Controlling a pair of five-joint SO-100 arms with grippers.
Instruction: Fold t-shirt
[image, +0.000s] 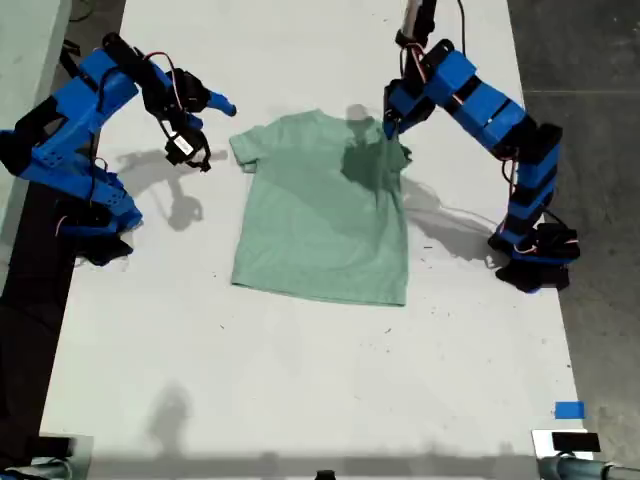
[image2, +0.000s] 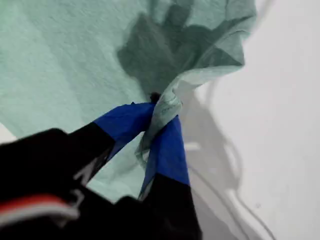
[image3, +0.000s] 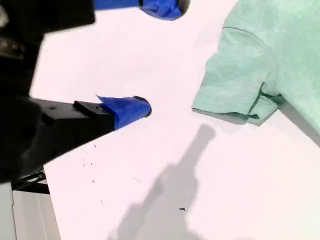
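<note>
The pale mint-green t-shirt (image: 320, 220) lies flat on the white table (image: 300, 390), neck toward the far edge. My first gripper (image: 392, 125) is at the shirt's far corner on the exterior view's right. In the first wrist view that gripper (image2: 162, 117) is shut on a bunched fold of the t-shirt (image2: 60, 60), pulled up off the table. My second gripper (image: 215, 135) hangs open on the exterior view's left, just beside the other sleeve and apart from it. In the second wrist view its gripper (image3: 157, 57) holds nothing, and the t-shirt (image3: 250, 75) sleeve lies beyond its fingertips.
Both arm bases stand on the table, one (image: 95, 225) at the exterior view's left, the other (image: 535, 260) at its right. A blue tape patch (image: 568, 409) and a small dark object (image: 572, 441) sit at the near corner on the exterior view's right.
</note>
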